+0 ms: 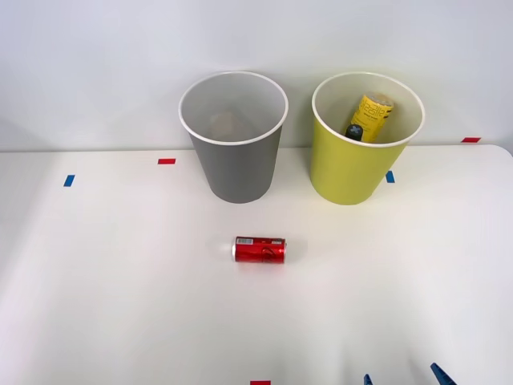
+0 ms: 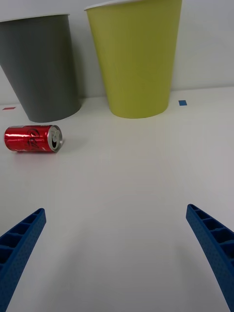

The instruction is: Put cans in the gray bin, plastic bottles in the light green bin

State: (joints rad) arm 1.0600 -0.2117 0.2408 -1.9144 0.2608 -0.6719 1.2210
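A small red can (image 1: 259, 249) lies on its side on the white table (image 1: 96, 305), in front of the gray bin (image 1: 234, 152). To the right of that bin stands the light green bin (image 1: 353, 164), with the yellow-labelled plastic bottle (image 1: 369, 116) leaning inside it, dark cap down. My right gripper (image 1: 405, 377) is at the table's front edge, right of the can and well short of it. In the wrist view its blue ribbed fingers (image 2: 19, 243) stand wide open with nothing between them, and the can (image 2: 32, 138), gray bin (image 2: 41, 68) and light green bin (image 2: 136, 58) lie ahead.
Small red (image 1: 166, 161) and blue (image 1: 69, 180) tape marks dot the table, one red mark (image 1: 260, 382) at the front edge. A plain wall rises right behind the bins. Open tabletop surrounds the can on all sides.
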